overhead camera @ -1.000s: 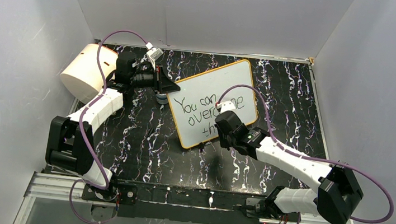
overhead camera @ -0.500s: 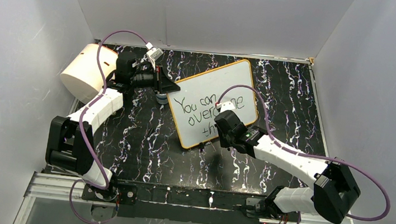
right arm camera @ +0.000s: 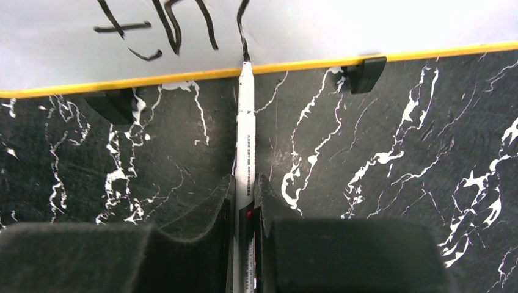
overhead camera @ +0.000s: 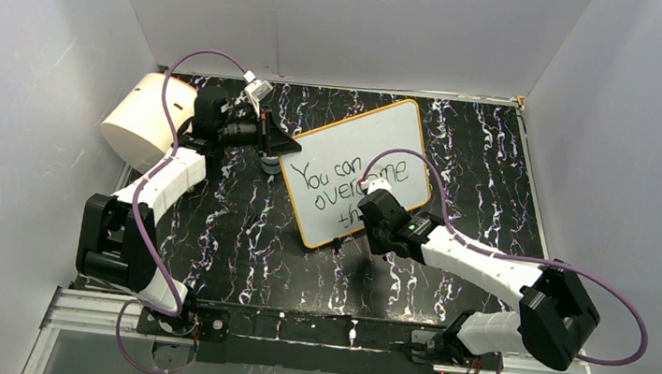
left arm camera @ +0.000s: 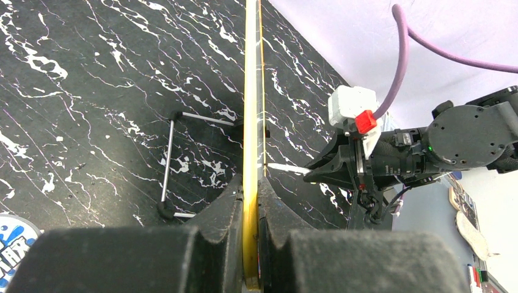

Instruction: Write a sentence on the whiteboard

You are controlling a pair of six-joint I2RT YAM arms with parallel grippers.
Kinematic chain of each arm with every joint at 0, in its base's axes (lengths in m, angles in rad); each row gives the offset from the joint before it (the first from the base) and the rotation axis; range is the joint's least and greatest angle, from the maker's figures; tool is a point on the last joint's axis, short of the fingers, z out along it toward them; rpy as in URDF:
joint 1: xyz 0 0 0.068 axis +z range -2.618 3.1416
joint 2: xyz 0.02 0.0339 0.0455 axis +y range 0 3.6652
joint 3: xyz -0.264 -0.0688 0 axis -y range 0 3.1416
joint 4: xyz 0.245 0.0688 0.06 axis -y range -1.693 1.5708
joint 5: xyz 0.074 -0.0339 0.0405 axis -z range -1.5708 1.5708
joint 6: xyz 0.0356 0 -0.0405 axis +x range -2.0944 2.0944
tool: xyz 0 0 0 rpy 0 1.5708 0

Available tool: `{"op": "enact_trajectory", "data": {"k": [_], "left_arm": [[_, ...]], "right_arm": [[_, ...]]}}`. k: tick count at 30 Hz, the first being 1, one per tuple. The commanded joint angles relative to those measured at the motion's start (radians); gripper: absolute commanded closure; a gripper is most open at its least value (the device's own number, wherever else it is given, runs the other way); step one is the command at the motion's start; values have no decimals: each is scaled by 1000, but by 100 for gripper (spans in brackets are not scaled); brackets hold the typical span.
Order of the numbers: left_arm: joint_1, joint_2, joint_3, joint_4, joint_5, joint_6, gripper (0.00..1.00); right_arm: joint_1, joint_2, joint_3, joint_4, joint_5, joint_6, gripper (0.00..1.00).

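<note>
Your right arm (overhead camera: 479,260) has edged left; its right gripper (right arm camera: 244,186), pinching a slim white marker pen (right arm camera: 245,122), holds the tip just above the lower rim of the glossy orange-rimmed whiteboard (overhead camera: 390,128), standing on the black marbled tabletop (overhead camera: 237,233). Its wrist hides the end of the third line of the black handwritten sentence (overhead camera: 333,180). Your left gripper (left arm camera: 250,186) clamps the board's edge.

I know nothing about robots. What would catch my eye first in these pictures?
A yellow-rimmed whiteboard stands propped in the middle of the black marbled table, bearing a handwritten sentence that begins "You can overcome". The right fingers grip a white marker whose tip touches the board just above its lower rim. The left fingers pinch the board's edge.
</note>
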Motion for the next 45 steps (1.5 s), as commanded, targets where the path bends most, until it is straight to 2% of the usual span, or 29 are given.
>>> {"op": "enact_trajectory", "data": {"k": [1, 13, 45], "left_arm": [[-44, 36, -29, -138, -11, 72, 100], [-44, 34, -30, -138, -14, 73, 100], [-44, 35, -30, -139, -12, 74, 100]], "right_arm": [[-5, 2, 1, -13, -1, 12, 100], [-35, -120, 13, 24, 71, -7, 100], [-90, -43, 44, 140, 13, -66, 100]]}}
